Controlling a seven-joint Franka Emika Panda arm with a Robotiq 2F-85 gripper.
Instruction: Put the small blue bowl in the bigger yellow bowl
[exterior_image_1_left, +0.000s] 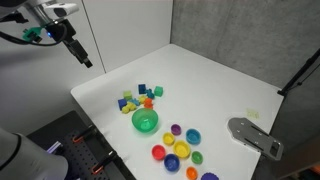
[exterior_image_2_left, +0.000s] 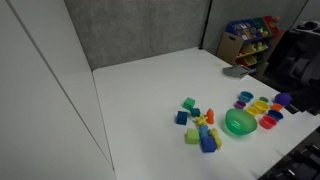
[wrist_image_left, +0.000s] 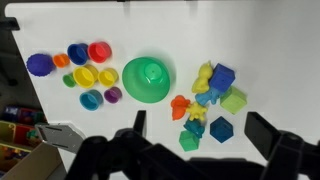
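Arm (exterior_image_1_left: 30, 18) is way up high, out past the block side of the big green bowl (exterior_image_1_left: 145, 121) in an exterior view, with the wrist angled down toward the tabletop (exterior_image_1_left: 220, 80); gripper (exterior_image_1_left: 82, 58) hangs in the air, well apart from everything on there. Wrist view has its fingers (wrist_image_left: 140, 124) spread wide and holding nothing, looking down on the green bowl; blocks (wrist_image_left: 205, 100) are piled on one side of it and a bunch of little bowls sits on the opposite side. small blue bowl (wrist_image_left: 77, 53) is in that bunch, on the tabletop just beside a red bowl (wrist_image_left: 99, 51); bigger yellow bowl (wrist_image_left: 85, 76) is right near it, and the smaller yellow bowl (wrist_image_left: 107, 76) sits between that one and the green bowl.
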